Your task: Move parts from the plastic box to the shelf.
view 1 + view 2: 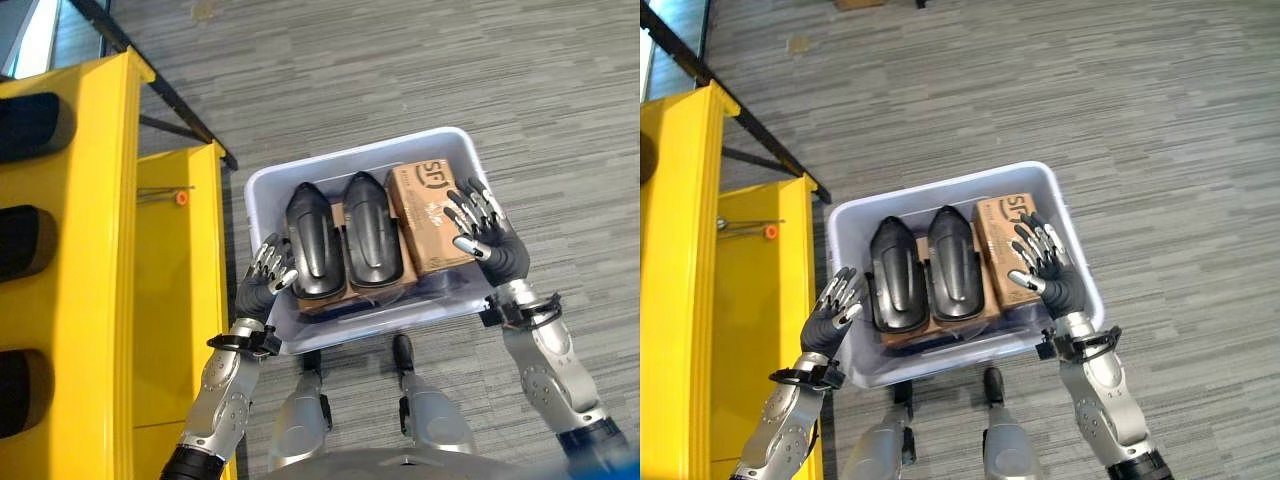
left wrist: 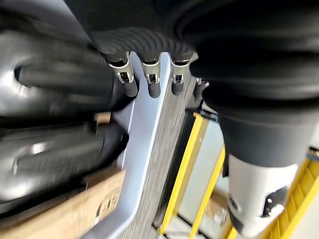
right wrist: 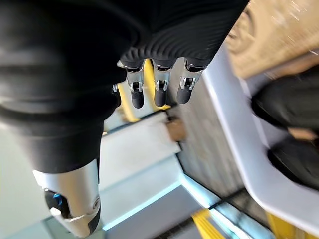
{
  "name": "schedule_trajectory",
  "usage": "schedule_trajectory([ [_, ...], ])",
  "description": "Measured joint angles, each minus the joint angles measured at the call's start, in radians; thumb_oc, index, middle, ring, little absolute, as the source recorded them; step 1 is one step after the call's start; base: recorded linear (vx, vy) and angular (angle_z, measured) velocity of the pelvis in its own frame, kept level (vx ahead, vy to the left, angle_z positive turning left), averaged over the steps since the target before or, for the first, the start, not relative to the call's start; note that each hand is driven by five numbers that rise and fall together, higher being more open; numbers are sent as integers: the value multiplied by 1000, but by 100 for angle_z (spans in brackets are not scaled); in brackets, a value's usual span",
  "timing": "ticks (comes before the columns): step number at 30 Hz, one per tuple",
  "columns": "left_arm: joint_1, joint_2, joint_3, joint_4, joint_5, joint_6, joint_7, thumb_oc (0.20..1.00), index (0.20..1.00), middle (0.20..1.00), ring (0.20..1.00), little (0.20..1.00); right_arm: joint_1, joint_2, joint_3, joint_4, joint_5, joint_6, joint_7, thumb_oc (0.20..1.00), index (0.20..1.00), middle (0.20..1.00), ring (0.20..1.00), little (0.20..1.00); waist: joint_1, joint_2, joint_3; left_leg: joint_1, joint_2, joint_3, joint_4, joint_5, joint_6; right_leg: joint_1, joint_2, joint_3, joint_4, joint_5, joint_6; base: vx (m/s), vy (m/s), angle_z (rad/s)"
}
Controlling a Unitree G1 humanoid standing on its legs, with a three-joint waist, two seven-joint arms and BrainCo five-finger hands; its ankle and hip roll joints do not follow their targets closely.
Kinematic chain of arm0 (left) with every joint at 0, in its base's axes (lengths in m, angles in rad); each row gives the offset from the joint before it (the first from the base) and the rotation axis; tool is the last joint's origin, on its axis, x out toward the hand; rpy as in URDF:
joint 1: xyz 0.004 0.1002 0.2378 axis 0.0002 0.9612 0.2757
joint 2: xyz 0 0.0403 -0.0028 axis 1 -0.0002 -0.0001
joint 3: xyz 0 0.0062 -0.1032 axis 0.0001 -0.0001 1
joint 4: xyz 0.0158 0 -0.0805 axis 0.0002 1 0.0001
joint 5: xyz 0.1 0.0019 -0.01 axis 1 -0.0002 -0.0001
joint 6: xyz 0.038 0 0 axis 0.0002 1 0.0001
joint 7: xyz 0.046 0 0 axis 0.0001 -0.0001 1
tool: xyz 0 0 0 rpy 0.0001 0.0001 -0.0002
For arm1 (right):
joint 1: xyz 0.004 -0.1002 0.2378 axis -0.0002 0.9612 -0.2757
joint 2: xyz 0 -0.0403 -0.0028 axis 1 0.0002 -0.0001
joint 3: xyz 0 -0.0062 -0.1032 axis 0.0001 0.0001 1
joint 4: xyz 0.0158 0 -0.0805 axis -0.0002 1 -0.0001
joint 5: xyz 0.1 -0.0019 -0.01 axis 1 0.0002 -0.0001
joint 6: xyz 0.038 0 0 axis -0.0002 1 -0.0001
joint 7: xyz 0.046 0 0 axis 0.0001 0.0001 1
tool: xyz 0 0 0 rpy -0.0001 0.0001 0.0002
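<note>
A pale lavender-white plastic box point(image 1: 1065, 240) with rounded corners sits on the grey striped carpet floor point(image 1: 1160, 120) directly in front of the robot. Inside it lie 2 glossy black moulded plastic parts point(image 1: 925, 268), long and tapered, side by side and touching, resting on a flat brown cardboard piece point(image 1: 908, 333) that shows at their near ends. Just beside them, toward the robot's right, is a brown cardboard carton point(image 1: 1002, 240) with dark print on its top face, lying flat against the right wall of the box.

The robot's left hand point(image 1: 832, 312) is at the left outer wall of the box near its near corner, fingers straight and spread, holding nothing; in the left wrist view its fingertips point(image 2: 154, 87) hang over the box rim with the black parts close past them. The robot's right hand point(image 1: 1048, 268) is raised over the right side of the box, above the near part of the carton and the right rim, palm down, fingers splayed apart and empty. Whether either hand touches the box cannot be told.

To the robot's left stands a bright yellow metal shelf point(image 1: 105, 200) with a lower yellow ledge point(image 1: 175, 260) close to the box's left corner. A small orange-capped pin point(image 1: 181, 197) lies on that ledge. Dark rounded objects point(image 1: 30, 240) sit in the shelf's bays at the far left.
</note>
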Motion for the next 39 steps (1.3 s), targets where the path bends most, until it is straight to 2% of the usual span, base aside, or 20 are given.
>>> schedule_trajectory([
  [3, 7, 27, 5, -3, 0, -16, 19, 1000, 1000, 1000, 1000, 1000, -20, 9, 8, 8, 0, 8, 0, 1000, 1000, 1000, 1000, 1000, 34, -14, 6, -11, -40, 5, 0, -32, 41, -8, -42, 1, -2, -26, 52, 9, 73, 6],
  [6, 22, 30, 18, -7, 1, -16, 34, 1000, 1000, 1000, 1000, 1000, -59, 10, -23, 9, -40, 8, -25, 1000, 1000, 1000, 1000, 1000, 24, -46, 19, -36, -45, 29, 0, -36, 45, -48, -47, 18, -2, -21, 65, 3, 41, -22],
  [9, -7, 30, 14, -48, 2, -19, 51, 1000, 1000, 1000, 1000, 1000, -92, 12, -23, 31, -85, 7, -64, 1000, 1000, 1000, 1000, 1000, 11, -53, 17, -65, -40, 47, 0, -36, 48, -86, -43, 33, -2, -10, 68, -18, 33, -17],
  [17, -157, 30, -50, -67, 3, -44, 111, 1000, 1000, 1000, 1000, 1000, -288, 69, 16, 200, -198, -23, -207, 1000, 1000, 1000, 1000, 1000, 0, -48, 21, -100, -42, 61, 0, -34, 51, -134, -44, 50, -1, -5, 71, -40, 20, -7],
  [20, -254, 25, -97, -68, 10, -63, 151, 1000, 1000, 1000, 1000, 1000, -394, 113, 30, 276, -239, -33, -286, 1000, 1000, 1000, 1000, 1000, 1, -10, 78, -127, -44, 63, 10, -34, 51, -157, -47, 52, 2, -2, 73, -59, 37, -1],
  [22, -271, 25, -121, -68, 10, -65, 161, 1000, 1000, 1000, 1000, 1000, -424, 137, 39, 338, -257, -35, -328, 1000, 1000, 1000, 1000, 1000, 0, -5, 103, -128, -45, 68, 9, -34, 51, -161, -47, 58, 1, -2, 73, -43, 19, -8],
  [31, -284, 24, -137, -65, 11, -66, 197, 1000, 1000, 1000, 1000, 1000, -433, 139, 60, 371, -304, -36, -416, 1000, 1000, 1000, 1000, 1000, -1, -2, 118, -146, -44, 82, 12, -34, 52, -186, -48, 69, 2, -2, 73, -13, 3, -4],
  [39, -283, 25, -134, -65, 13, -81, 229, 1000, 1000, 1000, 1000, 1000, -359, 128, 14, 378, -388, -38, -460, 1000, 1000, 1000, 1000, 1000, -10, -5, 120, -161, -44, 81, 15, -34, 52, -200, -47, 69, 2, -2, 73, 0, 0, 0],
])
